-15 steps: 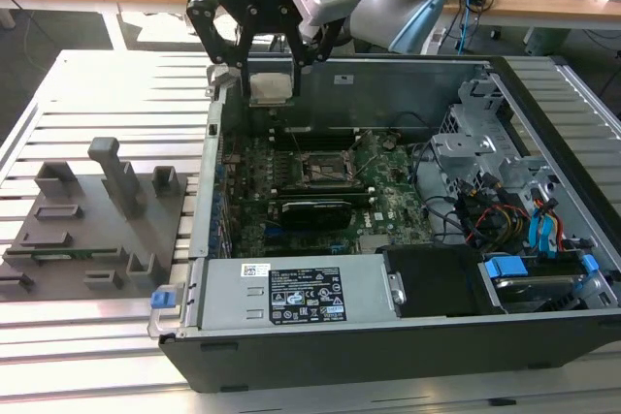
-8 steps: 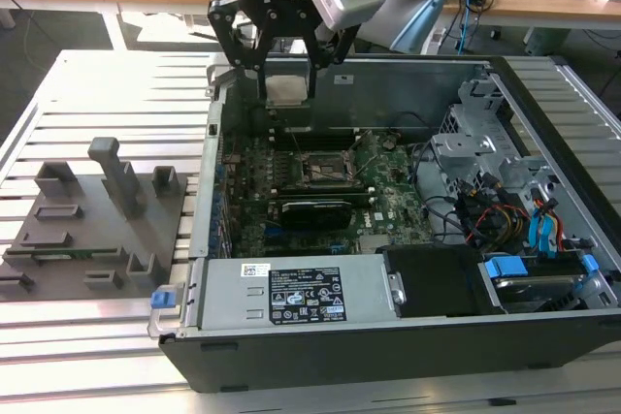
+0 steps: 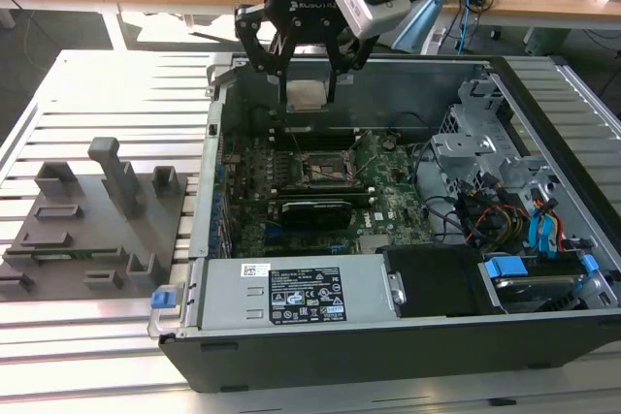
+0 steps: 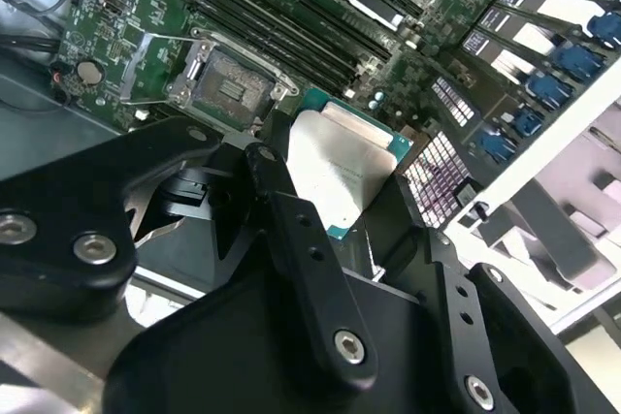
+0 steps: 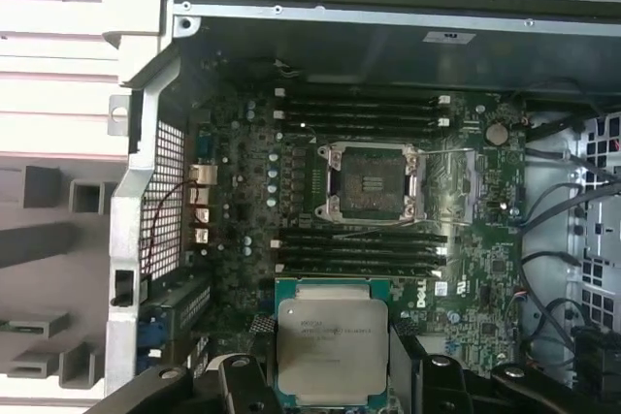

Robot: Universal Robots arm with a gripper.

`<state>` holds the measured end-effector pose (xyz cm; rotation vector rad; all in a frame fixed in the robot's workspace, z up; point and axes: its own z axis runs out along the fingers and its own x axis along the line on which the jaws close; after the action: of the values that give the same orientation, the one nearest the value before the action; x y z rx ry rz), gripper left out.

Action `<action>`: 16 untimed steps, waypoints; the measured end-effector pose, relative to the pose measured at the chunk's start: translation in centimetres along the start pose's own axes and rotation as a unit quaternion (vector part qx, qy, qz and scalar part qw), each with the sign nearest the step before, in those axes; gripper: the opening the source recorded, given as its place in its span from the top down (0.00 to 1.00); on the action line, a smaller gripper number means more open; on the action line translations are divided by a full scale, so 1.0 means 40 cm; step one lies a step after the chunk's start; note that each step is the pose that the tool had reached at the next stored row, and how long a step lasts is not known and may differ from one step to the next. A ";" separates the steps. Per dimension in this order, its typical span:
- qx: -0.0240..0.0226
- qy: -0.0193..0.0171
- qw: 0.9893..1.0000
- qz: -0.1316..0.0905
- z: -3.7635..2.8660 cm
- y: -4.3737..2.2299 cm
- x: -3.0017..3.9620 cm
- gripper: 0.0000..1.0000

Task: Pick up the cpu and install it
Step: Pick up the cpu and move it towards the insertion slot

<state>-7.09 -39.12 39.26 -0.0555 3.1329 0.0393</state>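
Where the exterior view shows the hand point(image 3: 309, 97) clamped on the cpu point(image 3: 307, 93) by opposite edges over the far side of the case point(image 3: 408, 361), the second wrist view has the cpu point(image 4: 344, 167) apart from the open socket point(image 4: 228, 79), the first wrist view too; light, stiff, probably fragile, edges-only.

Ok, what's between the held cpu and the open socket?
Black memory slots, seen in the first wrist view lying between the cpu and the socket.
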 end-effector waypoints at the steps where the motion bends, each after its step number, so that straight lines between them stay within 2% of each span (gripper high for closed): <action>1: 0.000 0.000 1.000 0.000 0.002 0.001 -0.005 0.45; 9: 0.002 0.000 1.000 0.000 0.024 0.004 -0.054 0.45; 10: 0.002 0.000 1.000 0.000 0.028 0.005 -0.067 0.45; 11: 0.003 0.000 1.000 0.000 0.041 0.008 -0.105 0.45; 12: 0.003 0.000 1.000 0.000 0.049 0.009 -0.127 0.45; 16: 0.004 0.000 1.000 0.000 0.059 0.011 -0.154 0.45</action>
<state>-0.94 -38.39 36.97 -0.0552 3.1333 0.0258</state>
